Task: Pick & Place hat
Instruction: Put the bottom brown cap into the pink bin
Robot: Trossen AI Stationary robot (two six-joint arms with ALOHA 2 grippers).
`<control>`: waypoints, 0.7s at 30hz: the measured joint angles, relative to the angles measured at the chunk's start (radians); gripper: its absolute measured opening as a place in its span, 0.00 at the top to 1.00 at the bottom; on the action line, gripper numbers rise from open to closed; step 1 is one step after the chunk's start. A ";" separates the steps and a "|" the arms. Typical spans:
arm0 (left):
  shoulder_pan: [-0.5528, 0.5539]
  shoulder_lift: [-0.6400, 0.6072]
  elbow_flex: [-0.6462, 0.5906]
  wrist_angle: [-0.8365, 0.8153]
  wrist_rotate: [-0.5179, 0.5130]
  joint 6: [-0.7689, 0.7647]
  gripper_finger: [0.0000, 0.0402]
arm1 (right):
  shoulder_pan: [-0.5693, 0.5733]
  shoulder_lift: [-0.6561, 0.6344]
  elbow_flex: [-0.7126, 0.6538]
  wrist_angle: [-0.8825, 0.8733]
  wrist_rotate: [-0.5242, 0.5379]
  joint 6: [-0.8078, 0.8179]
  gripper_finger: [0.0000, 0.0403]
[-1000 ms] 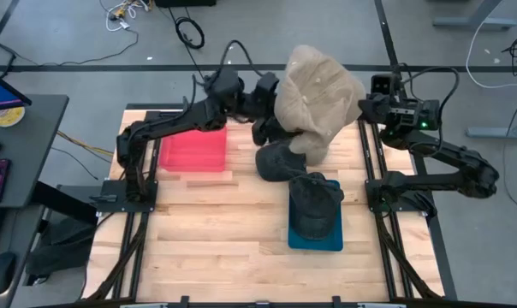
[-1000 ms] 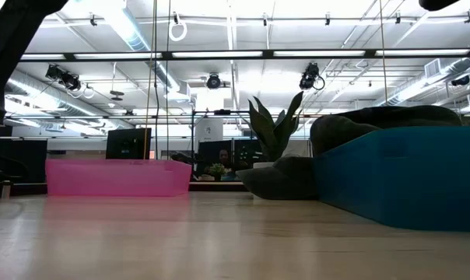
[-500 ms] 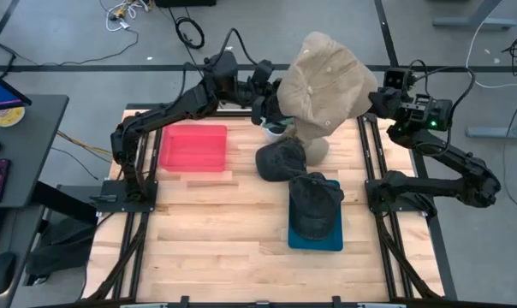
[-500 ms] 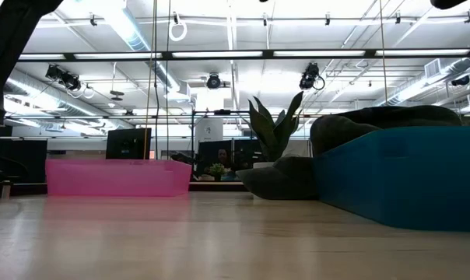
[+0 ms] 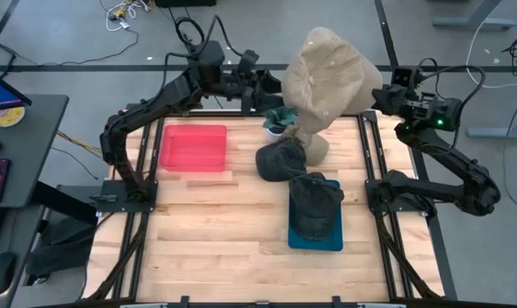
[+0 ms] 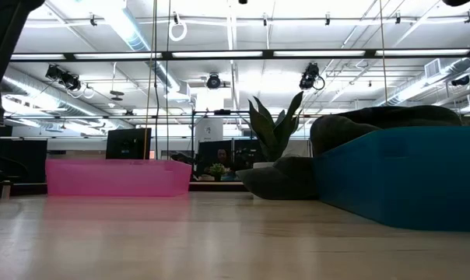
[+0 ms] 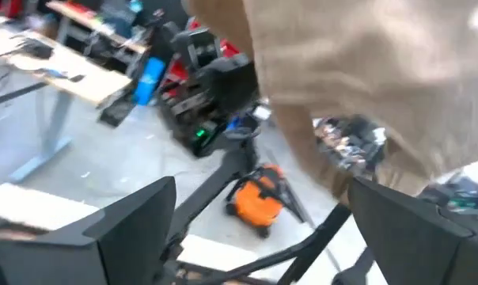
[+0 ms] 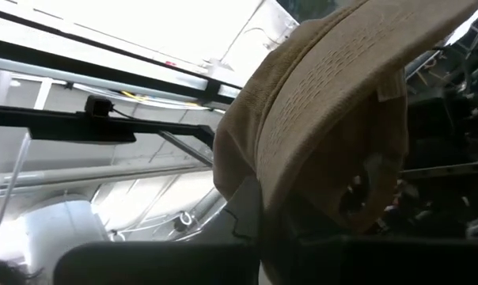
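Observation:
A tan baseball cap (image 5: 327,81) hangs high over the table's far edge, held by my right gripper (image 5: 376,94), which is shut on it; the right wrist view shows the hat (image 8: 334,103) close up. My left gripper (image 5: 271,85) is open just left of the hat; in its wrist view the fingers (image 7: 136,226) stand wide apart below the tan cloth (image 7: 366,71), with nothing between them. One dark hat (image 5: 280,160) lies on the table. Another dark hat (image 5: 315,204) sits in the blue bin (image 5: 294,239). My right gripper holds the tan hat by its brim edge (image 8: 259,186), pinched between the two fingers, coming tilted upward from the table's right side. The hat is lifted clear of the table, and its crown (image 5: 306,141) sits up to the left of the hold.
A pink bin (image 5: 193,147) stands at the far left of the table. A small potted plant (image 5: 280,120) stands under the raised hat, near the far edge. The low view shows the pink bin (image 6: 110,177), the blue bin (image 6: 398,179) and bare wood in the near half.
Both grippers have risen and moved toward the table's far edge, carrying the tan hat up with them. The hat has turned and now hangs clear of the dark hat on the table. The left arm has drawn back to the left, away from the hat.

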 joint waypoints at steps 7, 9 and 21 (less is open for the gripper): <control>0.005 -0.077 0.000 -0.237 -0.155 0.101 0.06 | -0.053 -0.007 0.000 -0.081 -0.036 -0.005 0.99; 0.002 -0.113 -0.001 -0.308 -0.206 0.127 0.06 | -0.066 -0.007 0.000 -0.093 -0.043 -0.010 0.99; -0.103 -0.286 0.000 -0.609 -0.757 0.141 0.06 | -0.076 0.024 0.000 -0.234 -0.055 -0.082 0.99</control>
